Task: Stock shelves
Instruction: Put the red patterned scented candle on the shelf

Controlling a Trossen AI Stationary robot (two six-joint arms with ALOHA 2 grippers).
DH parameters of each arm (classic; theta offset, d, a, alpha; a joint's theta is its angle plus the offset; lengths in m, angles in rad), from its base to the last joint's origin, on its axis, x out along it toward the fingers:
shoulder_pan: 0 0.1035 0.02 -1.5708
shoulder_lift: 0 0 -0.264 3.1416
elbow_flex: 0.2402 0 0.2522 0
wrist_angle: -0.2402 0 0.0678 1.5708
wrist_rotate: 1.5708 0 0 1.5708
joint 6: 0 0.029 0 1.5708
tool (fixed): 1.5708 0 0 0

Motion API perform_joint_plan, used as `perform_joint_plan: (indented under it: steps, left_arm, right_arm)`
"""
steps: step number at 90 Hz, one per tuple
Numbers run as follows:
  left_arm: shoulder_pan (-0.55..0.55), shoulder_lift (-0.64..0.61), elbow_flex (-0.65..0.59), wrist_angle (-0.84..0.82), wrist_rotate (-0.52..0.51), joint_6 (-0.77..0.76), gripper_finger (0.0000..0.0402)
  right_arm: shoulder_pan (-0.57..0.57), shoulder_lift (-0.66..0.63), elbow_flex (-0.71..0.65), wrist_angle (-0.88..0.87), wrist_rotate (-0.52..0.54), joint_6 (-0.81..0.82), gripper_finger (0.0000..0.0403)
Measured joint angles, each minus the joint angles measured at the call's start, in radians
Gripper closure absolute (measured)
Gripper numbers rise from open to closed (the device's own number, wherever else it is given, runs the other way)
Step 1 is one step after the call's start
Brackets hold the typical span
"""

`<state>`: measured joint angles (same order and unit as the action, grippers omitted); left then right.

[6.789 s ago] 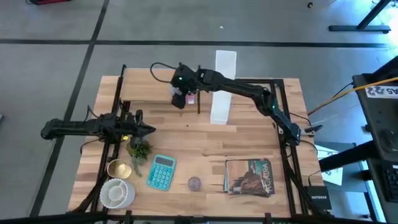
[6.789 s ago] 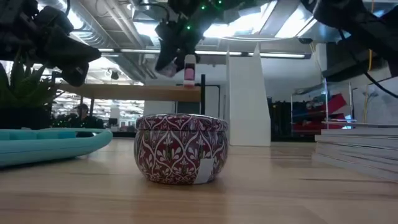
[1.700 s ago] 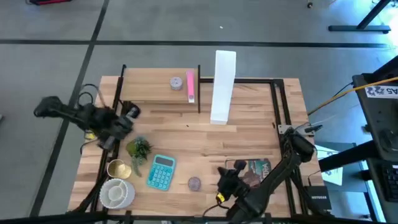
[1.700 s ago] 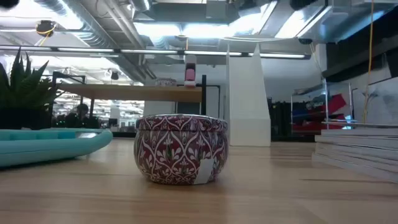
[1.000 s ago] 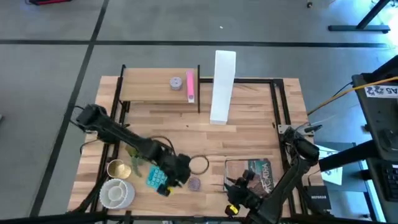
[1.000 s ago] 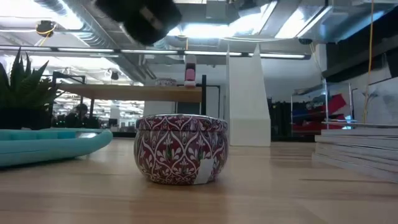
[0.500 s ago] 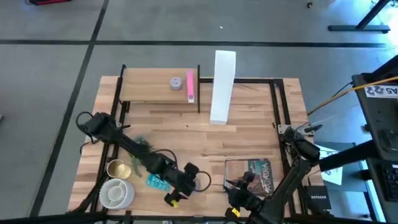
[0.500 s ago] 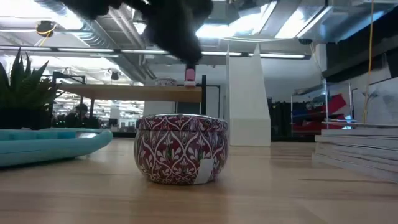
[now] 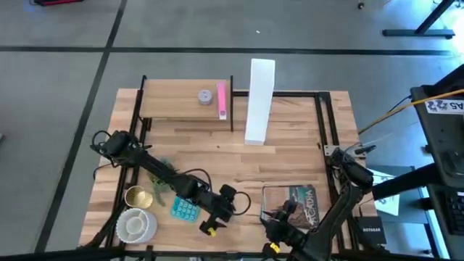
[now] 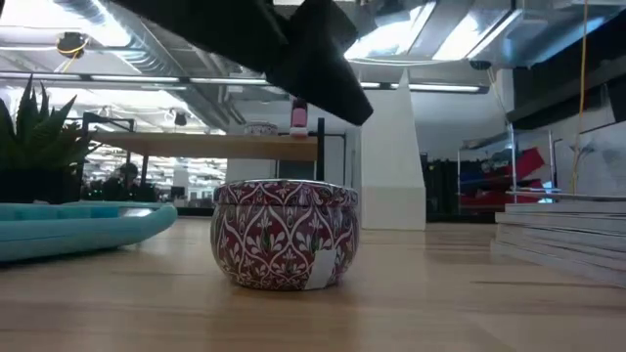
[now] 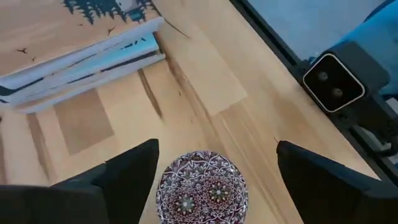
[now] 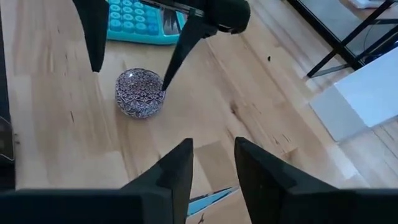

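From above, the shelf (image 9: 185,109) runs lengthwise across the counter's (image 9: 290,145) far edge, the white file box (image 9: 259,101) upright beside it. In the left wrist view, the left end effector (image 11: 214,180) spreads wide, empty, over the patterned tin (image 11: 202,186). The right end effector (image 12: 212,171) is slightly parted, empty.

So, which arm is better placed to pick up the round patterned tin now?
The left. Its open tool hangs directly above the patterned tin, one finger on each side. The right tool waits by the magazines.
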<state>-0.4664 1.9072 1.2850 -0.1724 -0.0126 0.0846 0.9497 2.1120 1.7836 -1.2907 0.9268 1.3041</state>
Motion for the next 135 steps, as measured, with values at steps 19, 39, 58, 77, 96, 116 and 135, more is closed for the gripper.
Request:
perform_joint_plan:
  steps: [19, 39, 58, 77, 96, 116, 135]
  left_arm:
    - [0.005, 0.021, 0.0, -0.009, -0.019, -0.023, 0.0091]
    - [0.01, 0.095, -0.001, -0.02, -0.028, 0.002, 0.0078]
    - [0.01, 0.111, -0.001, -0.022, -0.047, -0.012, 0.0068]
    - [0.009, 0.111, -0.001, -0.027, -0.051, -0.082, 0.0086]
    - [0.01, 0.107, -0.001, -0.032, -0.065, -0.175, 0.0134]
    - [0.012, 0.007, 0.037, -0.264, -0.207, -0.237, 0.0134]
    - [0.106, -0.207, 0.128, -0.615, -0.406, -0.336, 0.0134]
  right_arm:
    - [0.0, 0.0, 0.0, 0.015, 0.0, 0.0, 0.0299]
    - [0.0, 0.001, 0.0, 0.018, 0.004, 0.0, 0.0299]
    - [0.0, 0.002, -0.045, 0.06, 0.001, 0.0, 0.0299]
    - [-0.001, 0.002, -0.105, 0.147, -0.016, 0.0, 0.0299]
    - [0.0, 0.002, -0.102, 0.173, -0.024, 0.0, 0.0299]
    - [-0.001, 0.002, -0.101, 0.182, -0.017, 0.0, 0.0299]
    - [-0.001, 0.002, -0.102, 0.197, 0.047, -0.001, 0.0299]
